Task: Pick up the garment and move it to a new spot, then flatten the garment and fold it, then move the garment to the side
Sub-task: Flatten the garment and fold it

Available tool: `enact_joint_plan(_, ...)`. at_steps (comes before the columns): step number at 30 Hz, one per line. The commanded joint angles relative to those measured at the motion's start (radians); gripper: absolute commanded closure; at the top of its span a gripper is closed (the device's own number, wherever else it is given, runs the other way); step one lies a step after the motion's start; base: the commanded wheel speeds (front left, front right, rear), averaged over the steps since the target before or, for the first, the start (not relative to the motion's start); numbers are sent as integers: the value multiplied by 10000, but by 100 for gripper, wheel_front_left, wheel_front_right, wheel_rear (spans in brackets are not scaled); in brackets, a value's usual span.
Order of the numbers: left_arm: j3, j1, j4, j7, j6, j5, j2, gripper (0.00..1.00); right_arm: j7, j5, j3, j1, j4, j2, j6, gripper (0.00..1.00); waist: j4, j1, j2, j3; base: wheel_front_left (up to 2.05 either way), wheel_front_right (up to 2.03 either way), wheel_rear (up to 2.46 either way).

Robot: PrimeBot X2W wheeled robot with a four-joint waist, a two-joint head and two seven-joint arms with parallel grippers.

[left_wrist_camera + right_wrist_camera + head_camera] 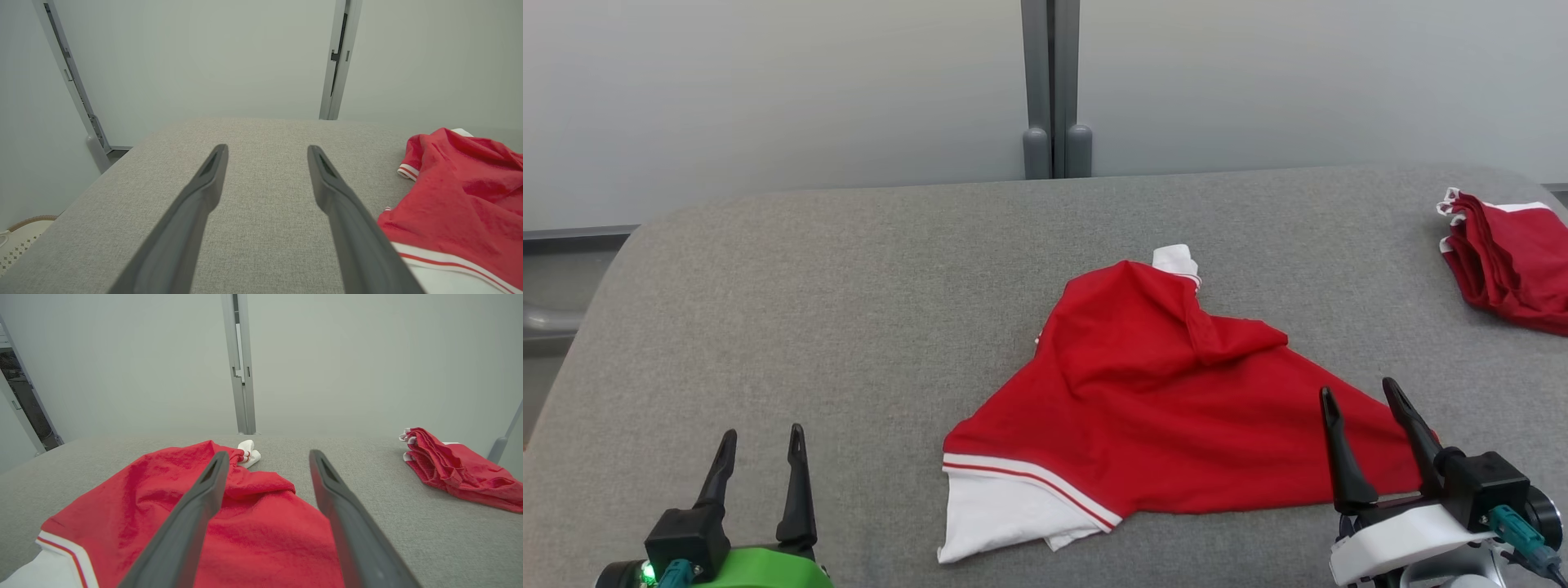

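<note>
The garment [1168, 408], red with white trim, lies crumpled and unfolded on the grey table [809, 310], a little right of centre. Its white-banded end sits at the near left, and a small white piece sticks out at its far tip.

The right gripper [1358, 388] is at the near right, above the garment's near right corner. Its 2 fingers are spread apart with nothing between them. In the right wrist view, 1 finger crosses the red cloth and the other lies along its edge. Whether they touch the cloth cannot be told.

The left gripper [762, 430] is at the near left over bare table, fingers spread wide and empty, with the garment well apart on its right.

A folded red pile [1511, 261] rests at the table's far right edge, well apart from the garment. A grey post [1054, 90] stands behind the far edge.
</note>
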Motion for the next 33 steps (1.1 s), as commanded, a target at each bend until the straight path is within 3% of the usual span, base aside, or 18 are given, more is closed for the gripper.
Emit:
enact_joint_plan(1, -60, 70, 60, -1, -38, 74, 26, 0, -28, 9, -44, 56, 85, 9, -13, 0, -7, 0, -1, 13, 0, 0, 0)
enact_joint_plan(12, -2128, 55, 1283, -1, -137, -161, 4, 0, -28, -46, -599, -381, 1323, -446, -13, 0, -125, 0, -1, 282, 0, 0, 0)
enact_joint_plan(20, -3709, -395, 2661, -1, -148, -553, 6, 0, -26, -136, -1015, -818, 2896, -935, -11, 0, -221, 0, -1, 716, 0, 0, 0)
enact_joint_plan(33, -4433, -1254, 3892, -1, -154, -1140, 7, 0, -26, 163, -813, -2344, 6062, -1390, -13, 0, -161, 0, -1, 1620, 0, 0, 0)
